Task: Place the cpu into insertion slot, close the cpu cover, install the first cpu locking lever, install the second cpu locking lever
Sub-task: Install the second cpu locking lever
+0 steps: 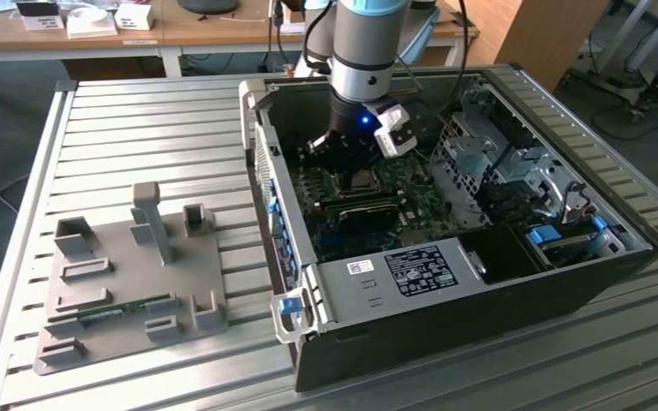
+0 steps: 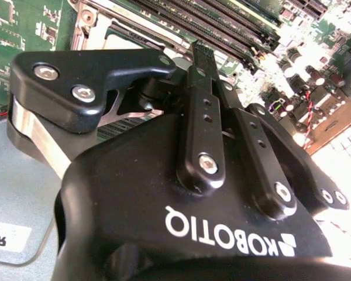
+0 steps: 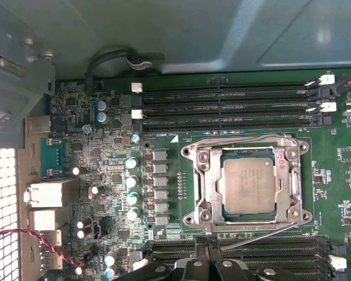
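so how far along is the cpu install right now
The cpu already sits in the insertion slot, and the cpu cover looks lowered around it, framing the chip. The claw hangs just beside the socket, over the motherboard inside the computer case. Thin levers run along the socket's edges; whether either is latched cannot be told, so the two locking steps look left.

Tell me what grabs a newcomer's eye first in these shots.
The arm reaching into the open computer case, its gripper low over the motherboard. Then, in the first wrist view, the cpu sitting in the insertion slot, framed by the cpu cover, between the long black memory slots.
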